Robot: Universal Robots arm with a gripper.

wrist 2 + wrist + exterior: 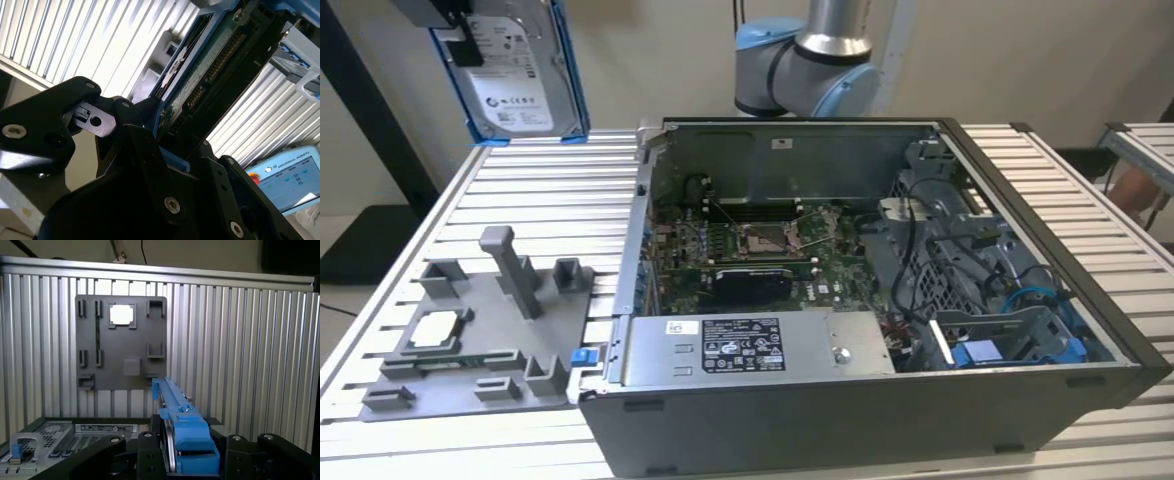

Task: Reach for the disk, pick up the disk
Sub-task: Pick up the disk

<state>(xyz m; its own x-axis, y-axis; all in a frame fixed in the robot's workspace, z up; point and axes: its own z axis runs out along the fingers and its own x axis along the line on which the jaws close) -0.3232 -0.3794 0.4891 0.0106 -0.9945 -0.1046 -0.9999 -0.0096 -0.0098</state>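
Observation:
The disk, a silver-grey hard drive with a white label and a blue carrier frame, hangs upright high above the table's far corner at the exterior view's left. My gripper is shut on its upper edge. In the first wrist view the disk's blue frame runs edge-on out from between the black fingers of the gripper. The second wrist view shows the disk's connector edge clamped in the gripper, well above the slatted table.
An open computer case takes up the middle of the slatted aluminium table. A grey fixture plate holding a small square silver chip lies at the exterior view's left. The arm's base stands behind the case.

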